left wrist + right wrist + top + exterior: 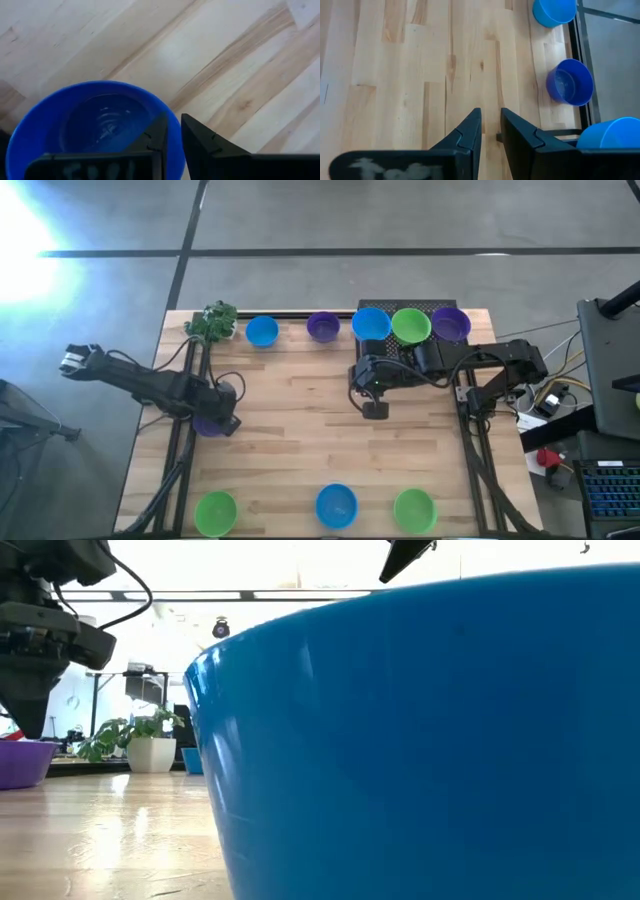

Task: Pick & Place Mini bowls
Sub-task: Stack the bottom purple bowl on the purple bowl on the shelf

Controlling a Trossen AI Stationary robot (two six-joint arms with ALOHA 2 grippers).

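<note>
Several mini bowls stand along the table's far edge: blue, purple, blue, green and purple. Three more stand on their bases at the near edge: green, blue and green. At the left, my left gripper is slightly open just above another purple mini bowl, seen also in the low view. My right gripper hangs over the middle of the table, narrowly open, with nothing between its fingers. My left gripper has the purple bowl's rim just below its fingers. The fingers come from above, pointing steeply down, at the bowl's right side. The bowl rests mouth up on the table.
A small potted plant stands at the far left corner. A black block lies under the right arm at the far right. The near blue bowl fills most of the low view. Bare wood spreads across the table's middle.
</note>
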